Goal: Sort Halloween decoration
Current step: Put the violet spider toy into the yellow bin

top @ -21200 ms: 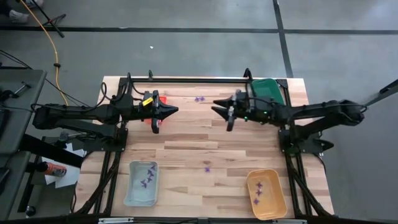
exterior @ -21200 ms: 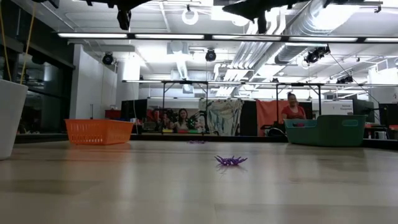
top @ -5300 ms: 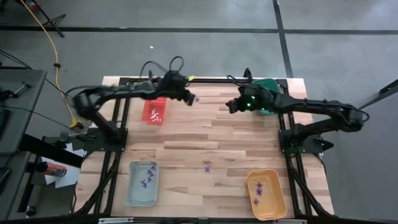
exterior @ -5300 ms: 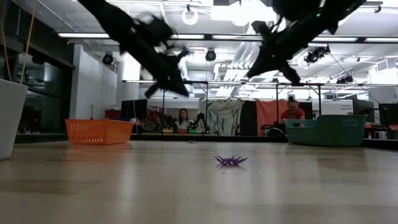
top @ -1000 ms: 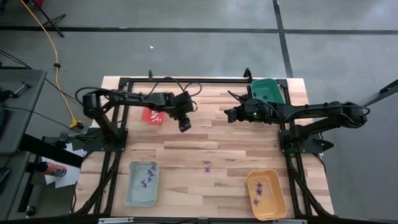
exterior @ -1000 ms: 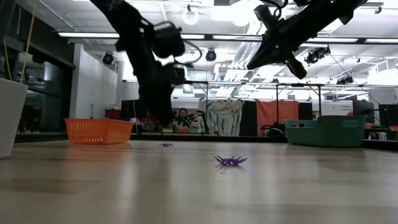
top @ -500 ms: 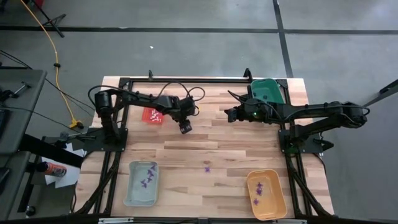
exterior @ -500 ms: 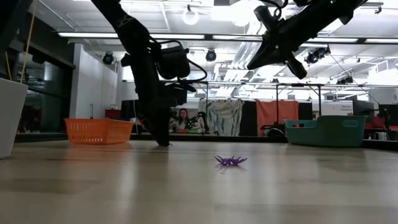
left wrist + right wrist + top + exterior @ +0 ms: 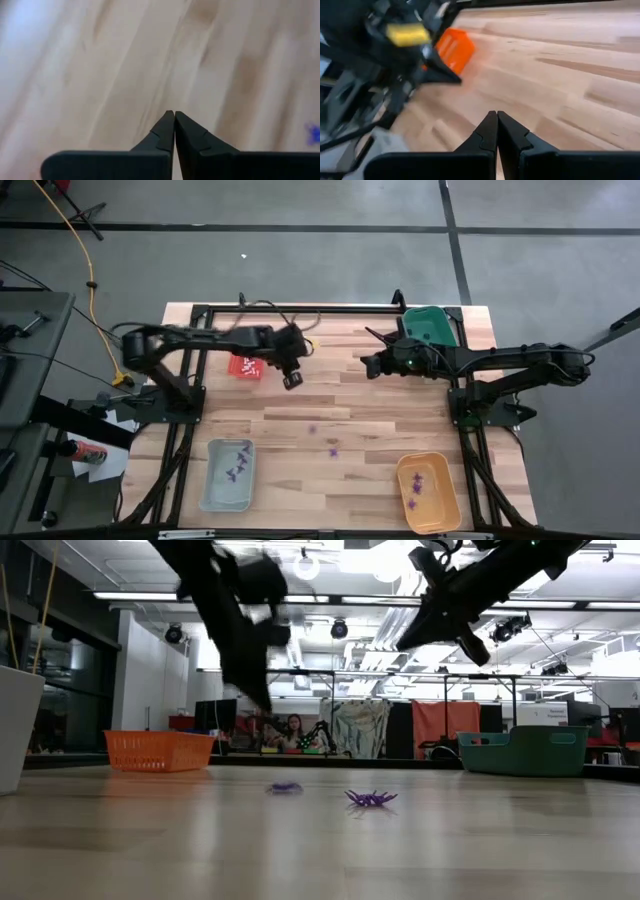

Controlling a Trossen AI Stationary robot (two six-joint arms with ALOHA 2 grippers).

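A: Change since half a second ago?
B: Left gripper (image 9: pixel 291 379), fingers pressed together and empty, has lifted; a purple decoration (image 9: pixel 312 429) now lies loose below it, beside another purple piece (image 9: pixel 333 450). Likely dropped, needs re-picking.
A: Right gripper (image 9: pixel 368 365)?
B: Closed, waiting opposite.
A: Surroundings?
B: Wooden table (image 9: pixel 380 415); people behind.

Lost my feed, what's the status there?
Left end effector shut, empty, raised by red tray. Right end effector shut, mid-table. Two purple pieces loose on table. Nothing blocking.
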